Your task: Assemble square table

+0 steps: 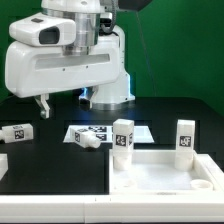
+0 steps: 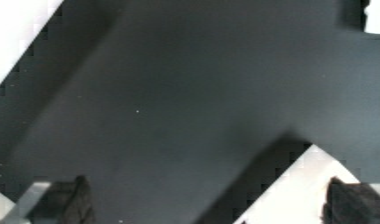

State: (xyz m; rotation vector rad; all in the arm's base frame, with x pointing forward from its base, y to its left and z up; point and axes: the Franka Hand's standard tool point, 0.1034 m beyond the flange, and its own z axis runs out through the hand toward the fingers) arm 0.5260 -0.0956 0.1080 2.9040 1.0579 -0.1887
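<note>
I'm seeing the square tabletop (image 1: 165, 185) lying flat on the black desk (image 1: 55, 185), at about five o'clock in the exterior view. Two legs are standing upright along its far edge. The first leg (image 1: 123, 138) is at the panel's eleven o'clock corner, and the second leg (image 1: 185, 140) is towards one o'clock. The third leg (image 1: 86, 141) is lying on its side at ten o'clock from the panel, resting partly on the marker board (image 1: 105, 130). The fourth leg (image 1: 17, 132) is lying well apart from the panel, out at nine o'clock of the scene. The hand (image 1: 42, 106) is hanging above the desk at ten o'clock, touching none of the parts. In the wrist view I'm watching the hand (image 2: 208, 203) with its fingers (image 2: 62, 203) spread wide, pinching nothing, with dark desk and part of a white object showing between them.
</note>
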